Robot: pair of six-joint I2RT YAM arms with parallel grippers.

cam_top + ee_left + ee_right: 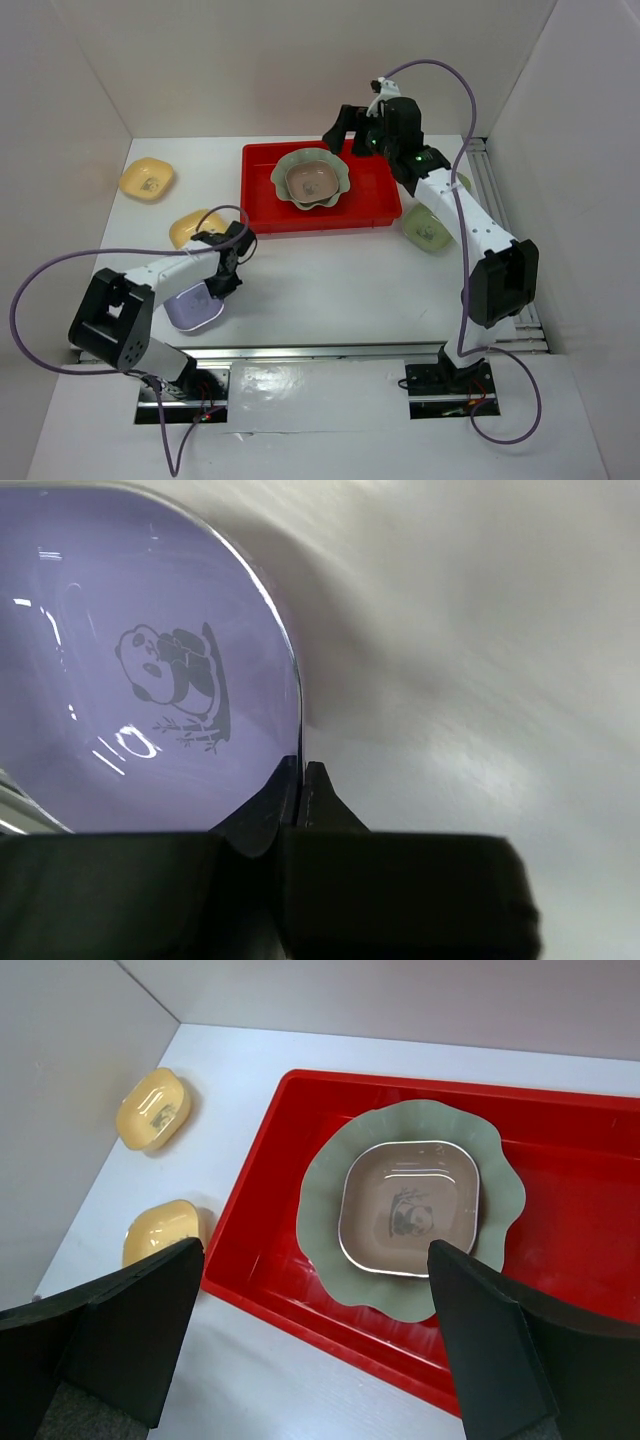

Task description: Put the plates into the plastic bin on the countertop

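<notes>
The left gripper (303, 780) is clamped on the right rim of the lavender dish (130, 680), one finger inside the rim and one outside. The dish shows a panda print on its floor. From above, this gripper (222, 285) and the lavender dish (192, 308) are at the front left of the countertop (330, 280), well apart from the red plastic bin (375, 195). Whether the dish rests on the surface or is raised off it cannot be told.

The right gripper (350, 128) hangs over the far edge of the bin with its jaws spread wide and nothing between them. Its wrist camera looks down between the two black fingers (130, 1330) into the bin (580, 1200).

Inside the bin lies the pale-green scalloped plate (325, 1190), and nested in it is a pink rounded-square dish (410, 1205), also with a panda print.

Two yellow-orange dishes sit on the counter left of the bin – one (147, 179) toward the left wall, the other (195, 228) nearer, just beside the left gripper's wrist. A light green dish (427, 228) lies just off the bin's right end, partly under the right arm.
</notes>
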